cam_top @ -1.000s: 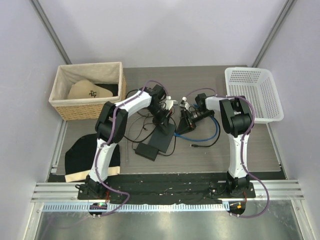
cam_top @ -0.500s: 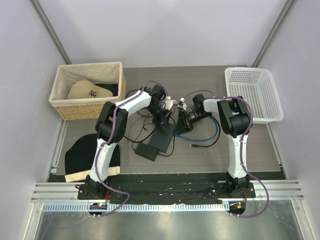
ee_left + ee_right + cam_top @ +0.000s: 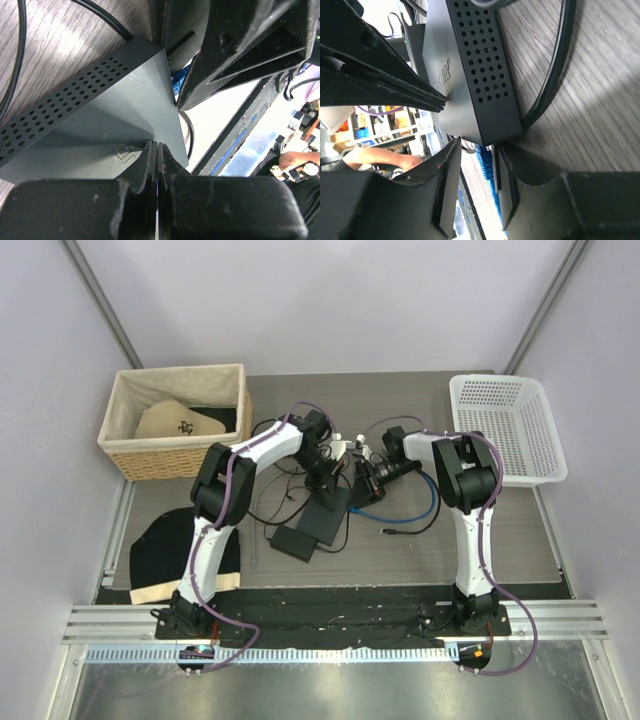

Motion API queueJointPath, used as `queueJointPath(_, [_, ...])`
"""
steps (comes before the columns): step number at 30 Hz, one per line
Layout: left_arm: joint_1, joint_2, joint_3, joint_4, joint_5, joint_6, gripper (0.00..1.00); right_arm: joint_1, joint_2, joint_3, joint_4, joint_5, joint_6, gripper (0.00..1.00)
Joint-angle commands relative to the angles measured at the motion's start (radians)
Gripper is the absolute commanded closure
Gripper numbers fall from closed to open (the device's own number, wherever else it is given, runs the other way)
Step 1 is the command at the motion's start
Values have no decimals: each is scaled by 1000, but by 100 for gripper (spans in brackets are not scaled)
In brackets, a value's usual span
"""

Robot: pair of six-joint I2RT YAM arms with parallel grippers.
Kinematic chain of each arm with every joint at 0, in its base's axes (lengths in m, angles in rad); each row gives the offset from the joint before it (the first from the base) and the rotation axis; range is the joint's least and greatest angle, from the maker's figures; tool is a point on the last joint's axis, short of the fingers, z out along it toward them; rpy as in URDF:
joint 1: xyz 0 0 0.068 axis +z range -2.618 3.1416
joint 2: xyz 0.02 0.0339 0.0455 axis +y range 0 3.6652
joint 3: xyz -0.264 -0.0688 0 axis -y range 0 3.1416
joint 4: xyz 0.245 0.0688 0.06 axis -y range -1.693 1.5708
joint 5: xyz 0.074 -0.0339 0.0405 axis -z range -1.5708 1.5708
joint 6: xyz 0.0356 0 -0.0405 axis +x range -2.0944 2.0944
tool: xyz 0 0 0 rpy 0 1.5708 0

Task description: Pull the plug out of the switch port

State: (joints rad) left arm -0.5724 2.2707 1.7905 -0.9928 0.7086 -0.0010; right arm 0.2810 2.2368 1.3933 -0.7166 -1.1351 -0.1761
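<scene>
A dark wood-grain table (image 3: 480, 530) carries a flat black rectangular box with perforated sides (image 3: 100, 135). The left gripper (image 3: 156, 149) has its jaws pressed together, tips resting on the box's top face. At the box's corner, the right gripper (image 3: 476, 155) stands parted around the small bright-blue plug (image 3: 486, 170), which lies against one finger. Whether the plug sits in a socket is hidden. The thin blue cable (image 3: 405, 508) loops right of the box.
</scene>
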Motion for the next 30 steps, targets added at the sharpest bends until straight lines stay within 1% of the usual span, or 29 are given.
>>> queueJointPath(1, [-1, 61, -45, 45, -193, 48, 100, 14, 56, 78, -55, 115, -138, 60])
queueJointPath(5, [-1, 61, -42, 43, -196, 50, 100, 14, 81, 114, -137, 98, -203, 60])
queueJointPath(8, [-1, 58, -46, 45, -198, 52, 100, 14, 95, 128, -182, 103, -247, 58])
queueJointPath(11, [-1, 58, -48, 45, -201, 53, 100, 14, 95, 127, -202, 121, -264, 56])
queueJointPath(16, [-3, 55, -45, 45, -201, 53, 100, 12, 107, 133, -227, 130, -281, 50])
queueJointPath(19, [-3, 53, -45, 43, -204, 55, 100, 12, 103, 121, -231, 129, -290, 51])
queueJointPath(20, [-3, 53, -46, 43, -205, 53, 100, 11, 104, 119, -231, 130, -290, 54])
queueJointPath(24, [-3, 50, -49, 45, -207, 58, 100, 12, 104, 113, -230, 136, -296, 58])
queueJointPath(30, [-3, 47, -51, 43, -213, 56, 100, 4, 104, 122, -227, 158, -290, 61])
